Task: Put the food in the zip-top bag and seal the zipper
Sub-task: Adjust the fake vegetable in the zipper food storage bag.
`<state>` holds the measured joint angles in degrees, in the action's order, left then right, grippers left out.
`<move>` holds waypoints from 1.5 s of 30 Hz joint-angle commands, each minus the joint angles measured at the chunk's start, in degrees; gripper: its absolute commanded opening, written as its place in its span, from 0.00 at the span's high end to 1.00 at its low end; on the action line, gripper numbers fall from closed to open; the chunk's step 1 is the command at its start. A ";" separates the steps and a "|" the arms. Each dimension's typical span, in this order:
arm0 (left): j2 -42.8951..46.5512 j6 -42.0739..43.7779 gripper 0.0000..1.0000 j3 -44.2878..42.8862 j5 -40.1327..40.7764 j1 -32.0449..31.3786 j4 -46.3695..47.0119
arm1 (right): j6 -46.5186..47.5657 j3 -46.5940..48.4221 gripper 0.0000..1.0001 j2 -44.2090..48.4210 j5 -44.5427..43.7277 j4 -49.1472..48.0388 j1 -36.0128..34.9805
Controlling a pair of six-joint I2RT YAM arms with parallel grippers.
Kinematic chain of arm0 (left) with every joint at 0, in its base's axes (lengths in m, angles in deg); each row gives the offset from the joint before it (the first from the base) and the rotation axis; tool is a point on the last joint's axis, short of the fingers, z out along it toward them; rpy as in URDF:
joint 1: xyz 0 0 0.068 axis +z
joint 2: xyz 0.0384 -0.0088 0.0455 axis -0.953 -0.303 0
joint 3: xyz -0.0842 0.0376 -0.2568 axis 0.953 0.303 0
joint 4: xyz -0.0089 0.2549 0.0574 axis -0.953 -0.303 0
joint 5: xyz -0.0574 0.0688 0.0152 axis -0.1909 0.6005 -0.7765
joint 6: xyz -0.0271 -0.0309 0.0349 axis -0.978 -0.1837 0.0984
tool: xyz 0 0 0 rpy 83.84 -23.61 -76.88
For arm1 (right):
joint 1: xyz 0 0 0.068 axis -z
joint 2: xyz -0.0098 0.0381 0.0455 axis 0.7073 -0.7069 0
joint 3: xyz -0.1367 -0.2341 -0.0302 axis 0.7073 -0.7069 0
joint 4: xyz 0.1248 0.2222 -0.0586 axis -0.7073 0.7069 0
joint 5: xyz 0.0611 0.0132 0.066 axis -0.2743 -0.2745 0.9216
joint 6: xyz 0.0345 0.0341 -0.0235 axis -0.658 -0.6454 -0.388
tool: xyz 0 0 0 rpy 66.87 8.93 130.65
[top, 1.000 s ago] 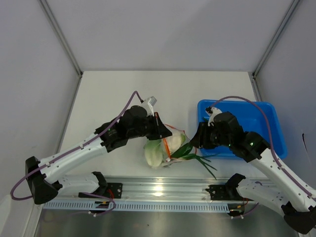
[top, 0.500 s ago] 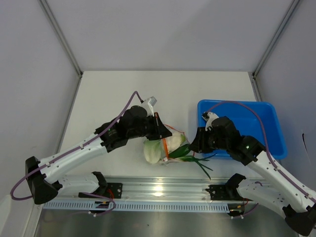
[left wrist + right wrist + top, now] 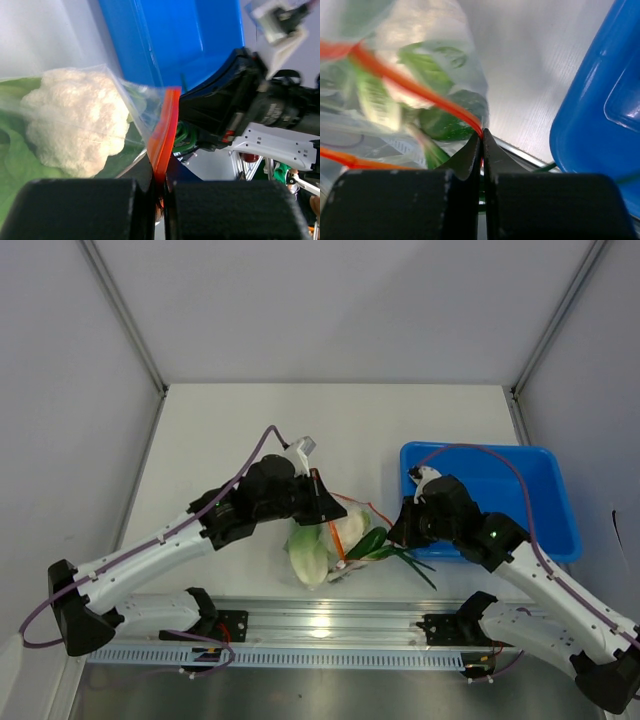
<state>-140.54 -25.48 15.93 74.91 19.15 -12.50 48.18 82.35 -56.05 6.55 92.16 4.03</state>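
Pinching the zipper (image 3: 420, 87), the left gripper (image 3: 159, 200) and right gripper (image 3: 481, 147) are gripping it tight. Tucking the stray stalks (image 3: 415, 565) in first seems wise.

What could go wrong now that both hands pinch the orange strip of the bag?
1. The long green pieces seem to stick out of the zip-top bag beside the right hand. The zipper may close on them and not seal.
2. The left hand and the right hand grip only this thin strip, so a pull could slip it free.
3. The right hand works close to the blue bin and may push it.
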 commanded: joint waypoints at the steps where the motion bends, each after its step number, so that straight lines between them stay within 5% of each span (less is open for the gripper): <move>1: 0.89 0.21 1.00 0.22 -1.62 0.13 5.48 | 0.52 8.36 1.00 0.52 -2.77 0.84 0.30; 9: -6.06 -1.10 1.00 4.60 -3.30 -1.90 12.51 | 2.37 21.02 1.00 -12.37 -2.06 4.36 -1.54; 14: -2.29 -4.53 0.99 17.61 -1.01 -1.99 18.14 | 0.79 28.15 1.00 -22.84 -11.54 7.61 -11.54; 26: 14.41 0.56 0.99 22.98 11.65 -1.90 3.11 | 0.26 31.23 0.99 -29.80 -16.93 8.50 -16.14; 27: 14.42 1.00 0.99 22.89 11.73 -1.90 3.02 | 0.43 31.05 0.94 -29.98 -16.75 8.50 -15.96; 28: 14.24 1.09 0.99 22.37 11.56 -1.90 3.11 | 0.70 31.05 0.77 -30.33 -17.09 8.50 -16.05; 31: 12.49 0.92 0.99 21.84 9.72 -1.90 4.60 | 1.14 31.75 0.46 -31.21 -17.88 8.76 -16.84; 36: 11.43 0.13 0.99 23.15 8.83 -1.98 6.63 | 2.46 37.53 0.24 -29.72 -21.40 10.42 -19.82; 43: 12.04 0.13 0.99 23.42 9.10 -1.98 6.89 | -0.09 42.84 0.14 -23.58 -21.76 12.46 -21.93; 45: 12.04 0.13 0.99 23.42 8.92 -1.98 6.98 | -2.54 41.34 0.01 -21.47 -19.48 11.93 -23.16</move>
<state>-129.07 -25.98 39.14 83.87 17.47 -7.80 48.68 123.14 -82.01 -13.23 103.09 -17.72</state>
